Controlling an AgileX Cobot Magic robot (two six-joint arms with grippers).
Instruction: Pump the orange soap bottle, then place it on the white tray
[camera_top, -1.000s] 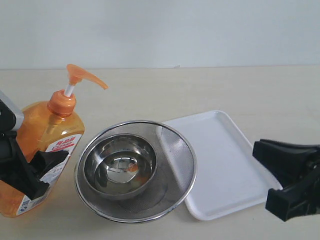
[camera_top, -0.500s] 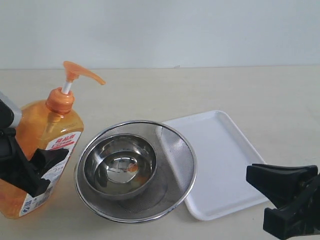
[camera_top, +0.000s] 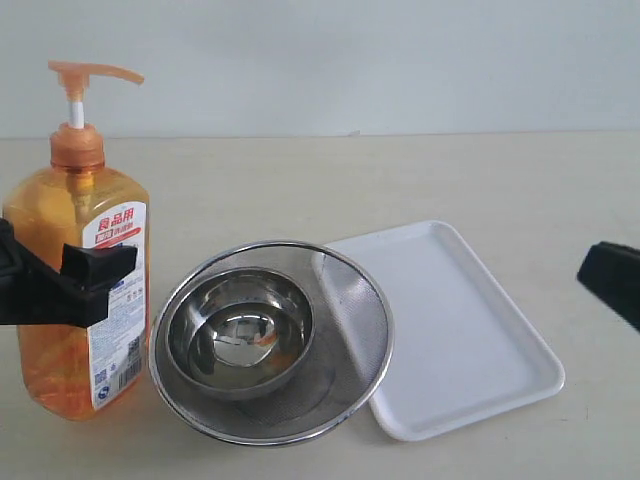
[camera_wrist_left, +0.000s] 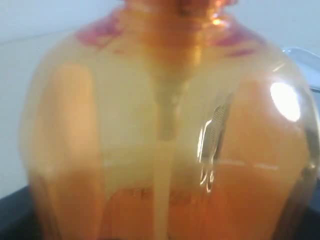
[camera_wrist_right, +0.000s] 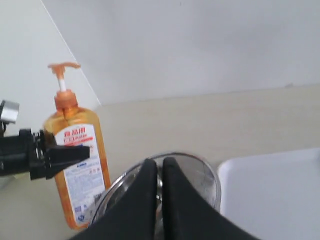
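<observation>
**Bottle clamped upright beside strainer**

The bottle (camera_top: 70, 225) is seen left of the strainer (camera_top: 355, 310), almost touching its rim, upright, pump head raised on a white stem. The body is translucent orange plastic, rectangular with rounded shoulders, glossy, and bears a white-orange printed label. It is pinched across the label by the black fingers of the left gripper (camera_top: 95, 272). Whether the base rests on the table (camera_top: 400, 180) cannot be told.

The strainer is round, of fine steel mesh with a polished rim. A smooth mirror-finish steel bowl (camera_top: 190, 320) is nested inside it.

The tray (camera_top: 460, 330) lies right of the strainer: flat white plastic, rounded corners, low raised rim. Its near corner is overlapped by the strainer's rim, and the rest of its surface is bare.

The right gripper (camera_wrist_right: 160, 167) is found well right of the strainer, beyond the tray's far edge, its fingers (camera_wrist_right: 145, 200) pressed together on nothing.
</observation>
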